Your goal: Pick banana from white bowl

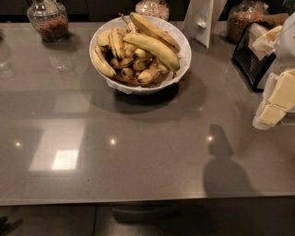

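The white bowl [138,89] stands at the back middle of the grey counter, heaped with bananas. The banana [155,30], long, nearly straight and brown-speckled with a dark stem tip, lies on top along the bowl's far right rim. A smoother yellow-green curved banana [154,50] lies just in front of it. Small stubby bananas [138,69] fill the bowl below. My gripper [276,100], cream-coloured, hangs at the right edge of the view, well to the right of the bowl and apart from it.
Glass jars stand at the back left [47,20], back middle [152,8] and back right [246,20]. A white upright stand [200,20] is behind the bowl on the right. A black rack [255,57] with packets sits at the right. The counter's front edge [138,200] runs across the bottom.
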Robot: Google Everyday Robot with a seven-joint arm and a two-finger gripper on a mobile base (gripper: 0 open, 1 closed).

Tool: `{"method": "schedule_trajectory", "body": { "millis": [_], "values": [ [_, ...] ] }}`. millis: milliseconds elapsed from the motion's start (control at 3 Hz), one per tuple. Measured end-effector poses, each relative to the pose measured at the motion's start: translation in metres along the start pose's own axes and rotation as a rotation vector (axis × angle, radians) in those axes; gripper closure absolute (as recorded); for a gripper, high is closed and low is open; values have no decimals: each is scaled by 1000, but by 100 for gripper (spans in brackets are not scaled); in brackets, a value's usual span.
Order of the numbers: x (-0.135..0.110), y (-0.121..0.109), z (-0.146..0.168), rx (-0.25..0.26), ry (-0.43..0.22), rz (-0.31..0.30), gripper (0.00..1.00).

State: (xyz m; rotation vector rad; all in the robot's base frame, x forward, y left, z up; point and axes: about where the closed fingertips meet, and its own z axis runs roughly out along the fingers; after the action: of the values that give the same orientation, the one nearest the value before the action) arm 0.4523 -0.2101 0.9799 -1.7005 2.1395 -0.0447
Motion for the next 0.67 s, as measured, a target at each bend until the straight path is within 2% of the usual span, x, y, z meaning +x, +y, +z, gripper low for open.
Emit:
{"method": "schedule_trajectory", "body": {
  "millis": [333, 667],
  "values": [
    [-23, -29, 10, 34, -184, -60, 0],
    [-53, -62, 23, 70, -308, -165, 0]
  ]
}}
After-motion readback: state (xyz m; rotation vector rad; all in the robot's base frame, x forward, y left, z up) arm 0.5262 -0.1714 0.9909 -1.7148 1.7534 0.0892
